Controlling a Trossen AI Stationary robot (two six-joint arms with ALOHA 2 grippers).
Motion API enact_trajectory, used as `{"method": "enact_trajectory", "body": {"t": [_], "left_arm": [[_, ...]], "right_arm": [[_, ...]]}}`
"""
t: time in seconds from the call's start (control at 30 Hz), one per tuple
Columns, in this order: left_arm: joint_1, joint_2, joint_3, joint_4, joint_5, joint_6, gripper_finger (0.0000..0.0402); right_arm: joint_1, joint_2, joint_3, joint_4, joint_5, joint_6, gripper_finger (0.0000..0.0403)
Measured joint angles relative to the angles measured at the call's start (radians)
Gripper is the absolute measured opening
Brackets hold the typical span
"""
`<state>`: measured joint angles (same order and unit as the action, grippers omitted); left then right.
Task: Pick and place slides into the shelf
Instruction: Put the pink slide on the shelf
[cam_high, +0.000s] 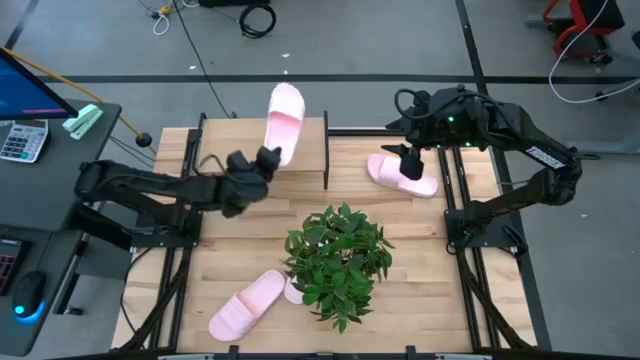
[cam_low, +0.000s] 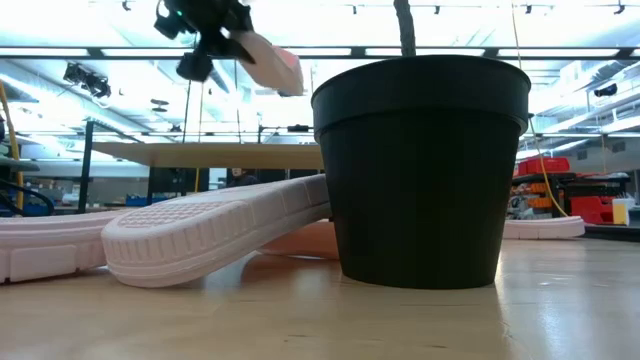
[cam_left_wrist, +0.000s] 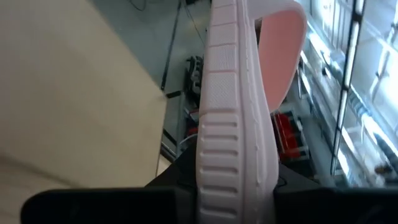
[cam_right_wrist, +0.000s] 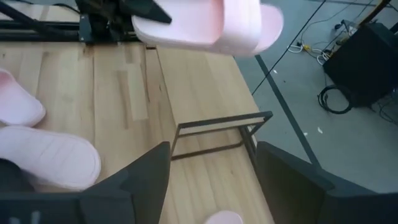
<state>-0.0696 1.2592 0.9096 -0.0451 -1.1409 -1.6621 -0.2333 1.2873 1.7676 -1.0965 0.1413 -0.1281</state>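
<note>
My left gripper (cam_high: 266, 160) is shut on one pale pink slide (cam_high: 284, 118), high over the light-wood shelf (cam_high: 230, 145) at the table's far side. In the low view this slide (cam_low: 272, 58) hangs in the air to the right of the gripper (cam_low: 205, 35). My right gripper (cam_high: 409, 158) is open high above another slide (cam_high: 402, 174) that lies flat near the right side; its fingers (cam_right_wrist: 149, 180) stand apart over bare wood. Two more slides (cam_high: 248, 302) lie near the front left, one leaning on the other (cam_low: 210, 228). My left gripper pinches the slide's near end (cam_left_wrist: 233, 186) between its two fingers, the one away from the strap (cam_left_wrist: 281, 56). The fingers come roughly level from the table's left. The slide is lifted clear and sticks out past the fingers toward the far edge, its ribbed sole (cam_left_wrist: 230, 118) showing.
A potted plant (cam_high: 338, 262) in a black pot (cam_low: 420, 170) stands at the table's front middle. The shelf's black frame (cam_right_wrist: 217, 132) shows in the right wrist view. A desk with a keyboard and a calculator (cam_high: 22, 140) is left of the table.
</note>
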Motion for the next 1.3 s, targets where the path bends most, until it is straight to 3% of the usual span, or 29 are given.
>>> {"method": "enact_trajectory", "body": {"t": [0.17, 0.27, 0.5, 1.13, 1.3], "left_arm": [[-0.025, 0.116, 0.000, 0.055, -0.147, -0.178, 0.0071], [-0.024, 0.173, 0.000, 0.111, -0.160, -0.216, 0.0071], [-0.005, 0.259, 0.000, 0.227, -0.107, -0.214, 0.0071], [0.081, 0.276, 0.000, 0.229, -0.076, -0.154, 0.0071], [0.158, 0.284, 0.000, 0.234, 0.052, -0.129, 0.0071]], "right_arm": [[0.000, -0.029, 0.000, -0.016, 0.000, 0.000, 0.0237], [0.000, -0.045, 0.000, -0.021, -0.006, 0.000, 0.0235], [0.000, -0.055, 0.000, -0.020, -0.016, -0.018, 0.0230], [0.000, -0.055, -0.002, -0.076, -0.016, -0.027, 0.0217], [0.000, -0.054, -0.002, -0.076, -0.016, 0.027, 0.0217]]}}
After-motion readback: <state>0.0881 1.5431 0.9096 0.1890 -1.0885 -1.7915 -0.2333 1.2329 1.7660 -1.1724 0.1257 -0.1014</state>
